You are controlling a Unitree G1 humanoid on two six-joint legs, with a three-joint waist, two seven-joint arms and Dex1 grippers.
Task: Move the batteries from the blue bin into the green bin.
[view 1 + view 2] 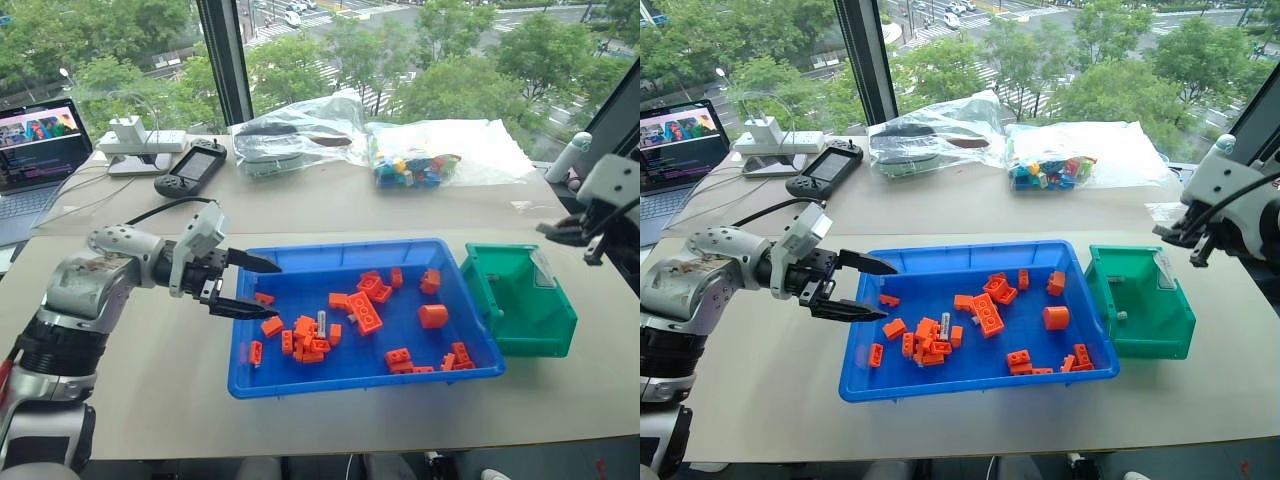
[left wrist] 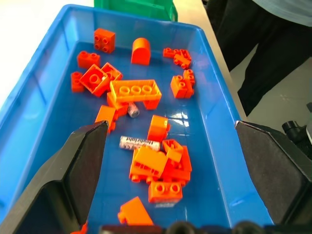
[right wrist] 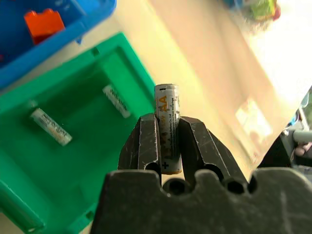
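The blue bin [image 1: 340, 245] holds many orange bricks. One battery [image 2: 140, 143] lies among them, and the end of a second [image 2: 132, 110] pokes out from under a long brick. My left gripper [image 1: 272, 290] hangs open over the bin's left end with nothing between its fingers. The green bin [image 1: 545, 330] stands against the blue bin's right end, and two batteries lie on its floor. My right gripper [image 3: 168, 122] is shut on an AA battery [image 3: 166, 100] and hovers above and to the right of the green bin [image 3: 97, 161].
Behind the bins lie a bag of coloured bricks [image 1: 412, 168], a clear bag with dark items [image 1: 290, 135], a handheld console [image 1: 192, 168], a charger [image 1: 135, 140] and a laptop [image 1: 35, 150]. A person in dark clothes [image 2: 263, 44] stands at the table's edge.
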